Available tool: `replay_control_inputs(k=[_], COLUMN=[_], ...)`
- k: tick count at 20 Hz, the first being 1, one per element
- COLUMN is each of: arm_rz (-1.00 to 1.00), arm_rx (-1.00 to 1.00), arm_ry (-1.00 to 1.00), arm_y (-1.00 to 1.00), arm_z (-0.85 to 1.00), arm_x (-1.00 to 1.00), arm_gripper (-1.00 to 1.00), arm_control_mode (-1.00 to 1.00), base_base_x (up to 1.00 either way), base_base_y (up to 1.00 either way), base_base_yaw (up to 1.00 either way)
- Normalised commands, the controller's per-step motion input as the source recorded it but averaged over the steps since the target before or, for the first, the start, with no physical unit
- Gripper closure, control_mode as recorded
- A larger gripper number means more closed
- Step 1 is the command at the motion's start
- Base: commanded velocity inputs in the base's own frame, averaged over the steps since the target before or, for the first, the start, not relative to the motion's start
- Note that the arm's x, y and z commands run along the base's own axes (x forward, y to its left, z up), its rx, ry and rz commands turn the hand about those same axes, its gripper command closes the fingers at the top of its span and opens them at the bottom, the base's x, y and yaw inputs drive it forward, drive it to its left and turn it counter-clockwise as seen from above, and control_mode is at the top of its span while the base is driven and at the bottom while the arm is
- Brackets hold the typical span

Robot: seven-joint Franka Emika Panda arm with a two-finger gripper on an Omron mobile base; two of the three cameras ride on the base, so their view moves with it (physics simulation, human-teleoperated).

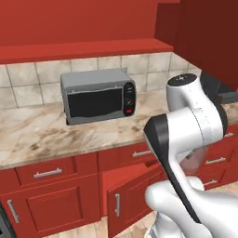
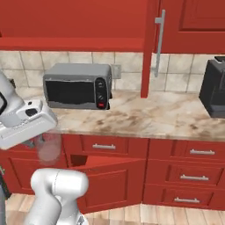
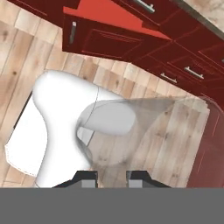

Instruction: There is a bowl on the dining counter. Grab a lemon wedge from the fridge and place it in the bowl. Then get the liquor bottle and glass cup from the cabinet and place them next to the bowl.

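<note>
Already the clear, thin-walled glass cup [image 3: 131, 131] sits between the dark gripper's [image 3: 113, 176] narrowly set fingertips, pinched by its wall near the rim, hanging over the wood floor. Toward one o'clock a red lower cabinet door [image 3: 109, 30] stands ajar. Likely light, slick and fragile, it wants a gentle, steady pinch.

Glass cup [image 3: 144, 127]: clear, see-through, lying sideways across the hand view, rim edge pinched between claw [image 3: 112, 176] tips. In right base view, cup [image 2: 49, 147] hangs below the hand, before red drawers.
</note>
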Motion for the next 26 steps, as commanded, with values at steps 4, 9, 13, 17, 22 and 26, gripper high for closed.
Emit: replay_control_inputs(k=[4,9,13,17,22,26], arm_rz=[0.0,0.0,0.0,0.0,0.0,0.0], arm_rx=[0.0,0.0,0.0,0.0,0.0,0.0], arm_ry=[0.0,0.0,0.0,0.0,0.0,0.0], arm_y=[0.0,0.0,0.0,0.0,0.0,0.0], arm_z=[0.0,0.0,0.0,0.0,0.0,0.0], arm_x=[0.0,0.0,0.0,0.0,0.0,0.0], arm_gripper=[1.0,1.0,1.0,1.0,1.0,1.0], arm_control_mode=[1.0,1.0,1.0,1.0,1.0,1.0], base_base_x=[-0.12,0.0,0.0,0.0,0.09,0.31], base_base_y=[-0.72,-0.77,-0.84,-0.9,-0.97,-0.89], base_base_yaw=[-0.61,-0.78,-0.74,-0.7,-0.64,-0.59])
